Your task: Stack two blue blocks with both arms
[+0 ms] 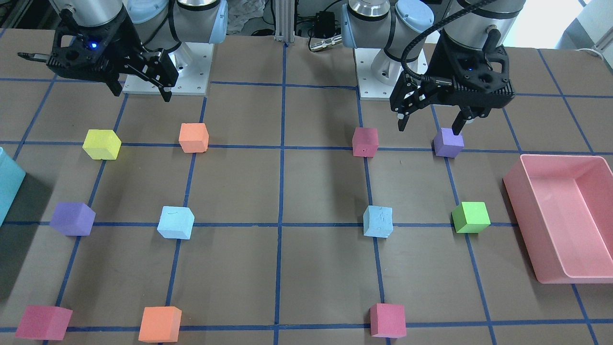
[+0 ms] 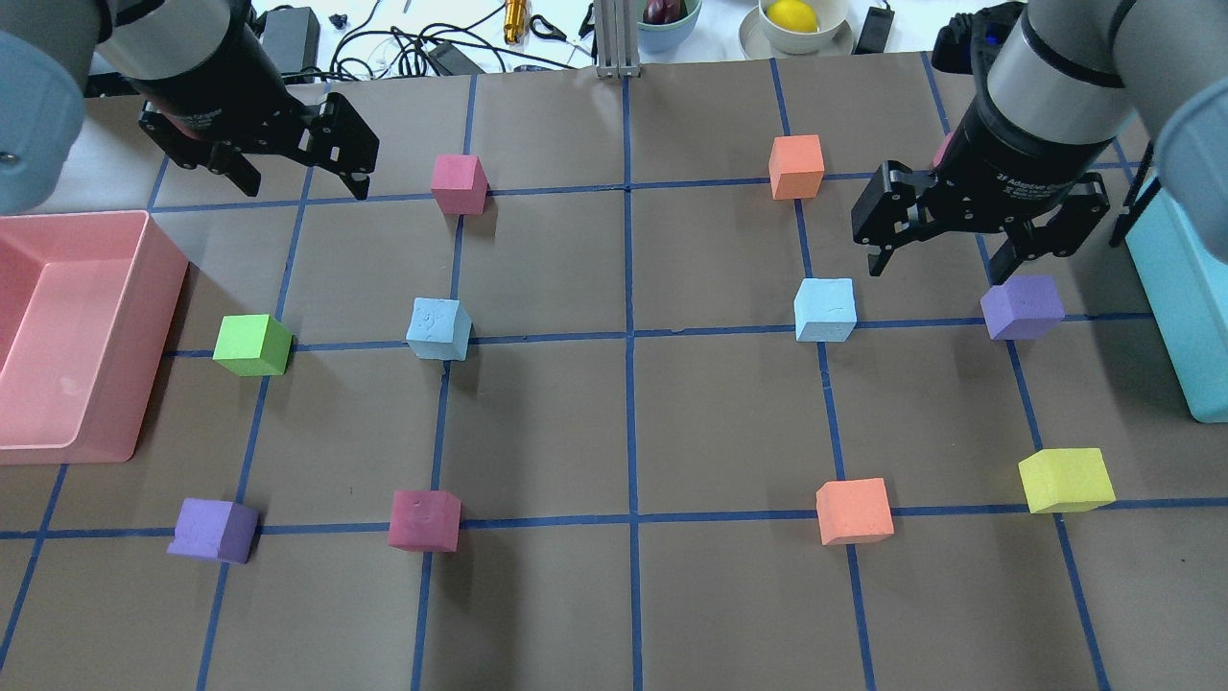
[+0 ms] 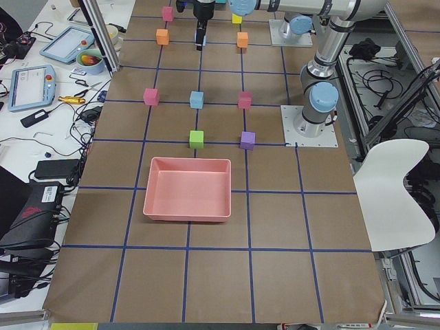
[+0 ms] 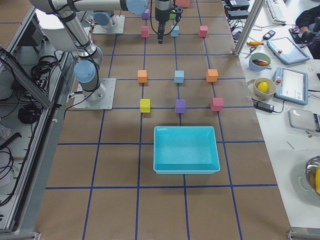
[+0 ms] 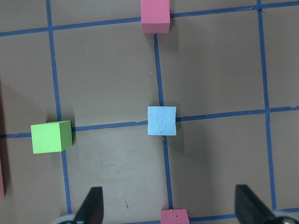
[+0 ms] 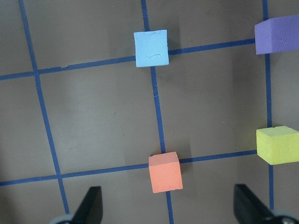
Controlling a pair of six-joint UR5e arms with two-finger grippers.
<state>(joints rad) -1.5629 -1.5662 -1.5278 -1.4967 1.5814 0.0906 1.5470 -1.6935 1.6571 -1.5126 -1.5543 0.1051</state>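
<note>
Two pale blue blocks sit apart on the brown table, both on the middle grid line. One blue block (image 2: 438, 329) (image 1: 377, 221) is on my left side and sits centred in the left wrist view (image 5: 162, 120). The other blue block (image 2: 825, 309) (image 1: 175, 223) is on my right side and also shows in the right wrist view (image 6: 151, 48). My left gripper (image 2: 304, 187) (image 1: 428, 129) hangs high, open and empty. My right gripper (image 2: 938, 272) (image 1: 142, 96) also hangs high, open and empty. Each gripper's fingers (image 5: 91, 207) (image 6: 91, 205) are spread wide, well above the cubes.
A pink tray (image 2: 144, 288) stands at the left end and a large teal box (image 2: 1180, 288) at the right end. Other cubes dot the grid: green (image 2: 252, 345), purple (image 2: 1023, 307) (image 2: 213, 530), pink (image 2: 458, 183) (image 2: 424, 520), orange (image 2: 796, 166) (image 2: 854, 511), yellow (image 2: 1065, 479).
</note>
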